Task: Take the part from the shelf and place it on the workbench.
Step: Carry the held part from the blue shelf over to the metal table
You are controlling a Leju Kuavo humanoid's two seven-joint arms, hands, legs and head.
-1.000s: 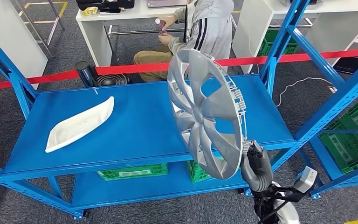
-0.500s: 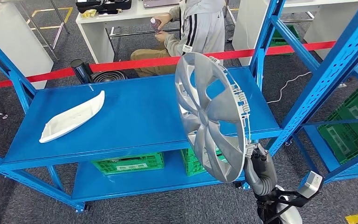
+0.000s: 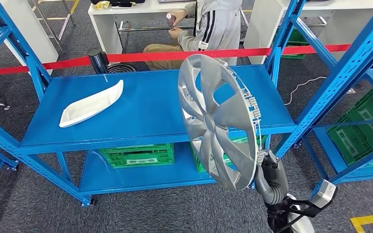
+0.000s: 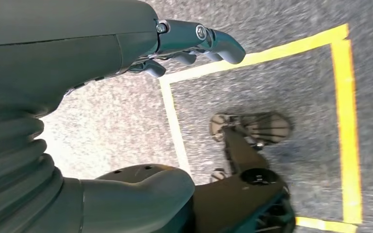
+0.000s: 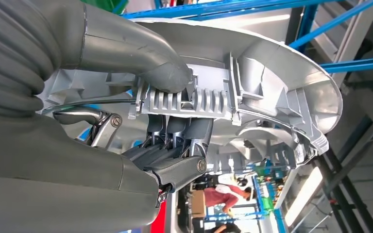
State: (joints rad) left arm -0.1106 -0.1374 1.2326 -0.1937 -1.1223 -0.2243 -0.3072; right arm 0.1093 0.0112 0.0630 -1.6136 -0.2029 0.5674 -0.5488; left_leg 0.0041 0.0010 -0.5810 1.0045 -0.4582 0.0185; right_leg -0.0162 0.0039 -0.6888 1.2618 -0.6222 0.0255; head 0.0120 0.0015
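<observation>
Head view: silver spoked wheel cover (image 3: 217,121), upright, its rim clamped by right hand (image 3: 270,175) fingers (image 5: 175,127).

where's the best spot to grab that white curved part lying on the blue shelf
Probably across the narrow width near the middle of the white curved part, coming from above. It lies flat and elongated on the blue shelf, so its long raised edges offer opposing surfaces there, while the tapered ends look harder to pinch. The left hand is free; the right hand holds the hubcap.

head cam high, looks down at shelf (image 3: 150,104), wrist cams close behind hands
</observation>
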